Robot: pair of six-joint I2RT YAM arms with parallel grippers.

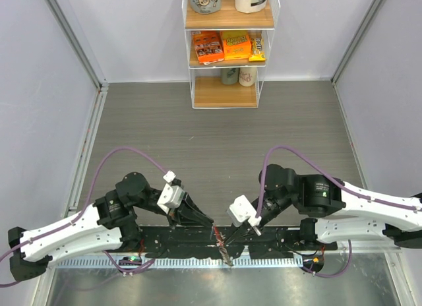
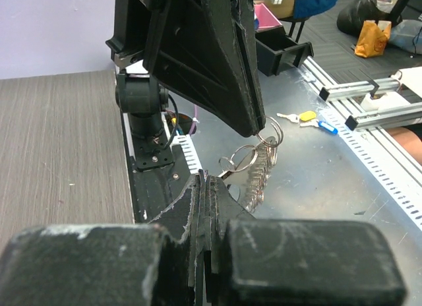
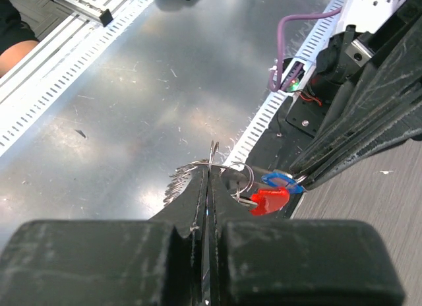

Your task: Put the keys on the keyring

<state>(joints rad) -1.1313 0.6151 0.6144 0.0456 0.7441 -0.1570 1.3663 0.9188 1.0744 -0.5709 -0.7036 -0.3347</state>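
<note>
The keyring, thin silvery rings (image 3: 232,169) with a red fob (image 3: 269,200) and a bunch of metal links (image 2: 256,177), hangs between my two grippers above the table's front edge (image 1: 227,253). My right gripper (image 3: 210,169) is shut on the large ring; its tip also shows in the left wrist view (image 2: 254,128). My left gripper (image 2: 206,182) is shut, and in the right wrist view its tips (image 3: 300,179) pinch a blue-headed key (image 3: 282,181) beside the fob. Two loose keys, one yellow-headed (image 2: 306,116) and one blue-headed (image 2: 327,126), lie on the metal table.
A black rail (image 1: 165,240) with the arm bases runs under the grippers. A white slotted strip (image 1: 132,261) borders the scratched metal table (image 3: 132,88). A white shelf (image 1: 227,49) with snack packs stands at the far end of the wood floor.
</note>
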